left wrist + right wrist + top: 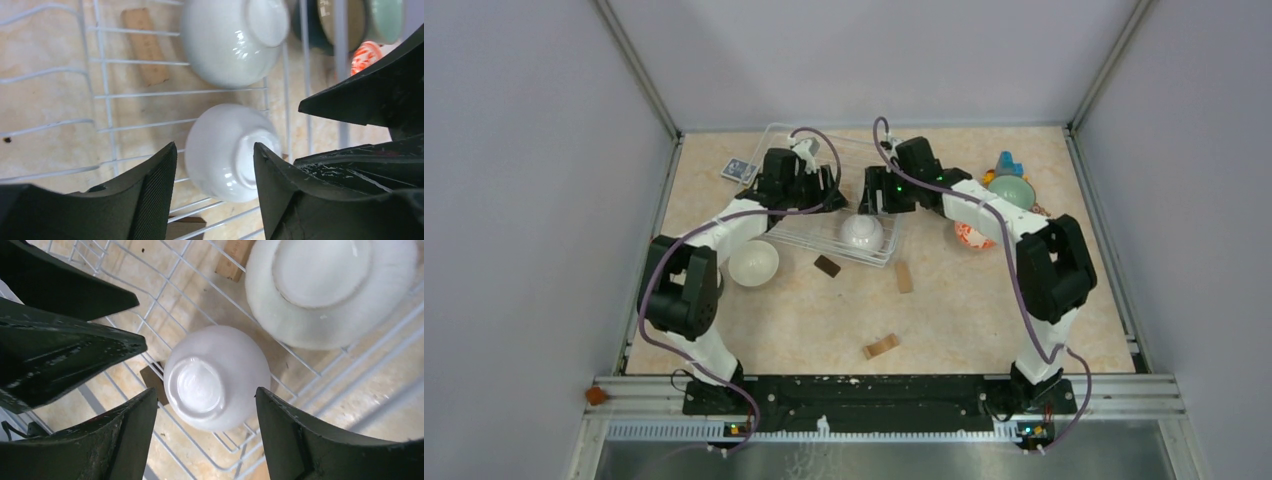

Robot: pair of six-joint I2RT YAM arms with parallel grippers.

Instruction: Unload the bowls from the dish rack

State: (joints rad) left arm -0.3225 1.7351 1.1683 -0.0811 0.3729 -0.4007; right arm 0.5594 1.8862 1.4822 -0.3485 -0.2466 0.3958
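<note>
Rack is showing white wire. Small bowl and big bowl are both reading plain glossy white. Left-edge bowl is looking off-white. Green bowl is showing pale green. Patterned bowl is showing white with orange-red marks. Teal bowl is showing dark teal outside, beige inside. Table is reading beige marble. Dark block is showing brown, tan blocks light wood. Card is showing blue pattern.

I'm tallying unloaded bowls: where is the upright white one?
Top view: the upright white bowl sits on the table, left side, just off the dish rack's near-left corner, beside the left arm.
</note>
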